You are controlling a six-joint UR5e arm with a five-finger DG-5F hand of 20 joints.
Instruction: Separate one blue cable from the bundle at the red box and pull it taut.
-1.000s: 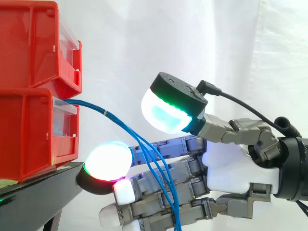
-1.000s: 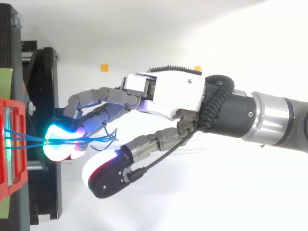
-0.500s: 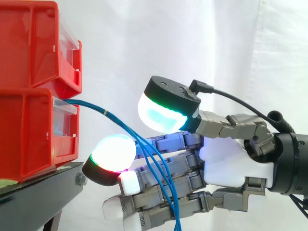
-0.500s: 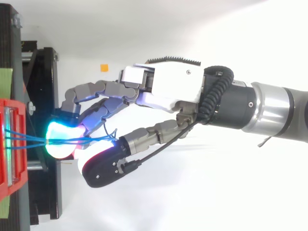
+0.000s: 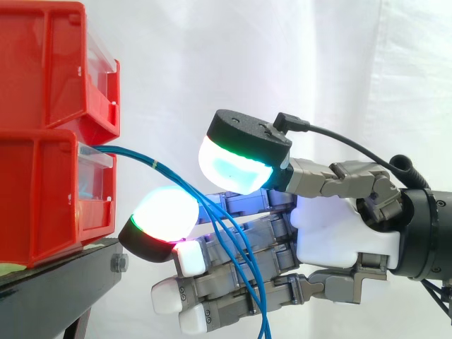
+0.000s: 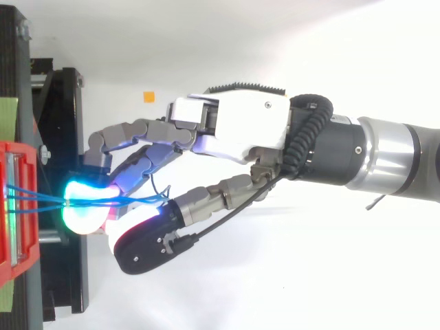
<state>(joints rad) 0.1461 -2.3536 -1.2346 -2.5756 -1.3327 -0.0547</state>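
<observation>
Side view: the blue cables (image 5: 141, 159) leave the front of the red box (image 5: 42, 198) together and fall toward 5 o'clock. There they spread into separate strands across the fingers (image 5: 233, 265) of the hand (image 5: 339, 226). The thumb pad (image 5: 236, 166) stands at 12 o'clock of these strands with a gap under it. As far as I can judge, the hand is spread apart and clamps nothing. In the top view the hand (image 6: 234, 127) reaches toward 9 o'clock, and the strands lie over a glowing fingertip (image 6: 86, 206) near the box.

I judge that the separating step is in hand, because no single cable is isolated yet. The next move calls for closing the thumb on one strand only, leaving the others free. Then the hand should draw away toward 3 o'clock until that strand is straight.

I can read no brand, label or writing. There is only a plain orange square (image 6: 148, 96) on the white surface.
</observation>
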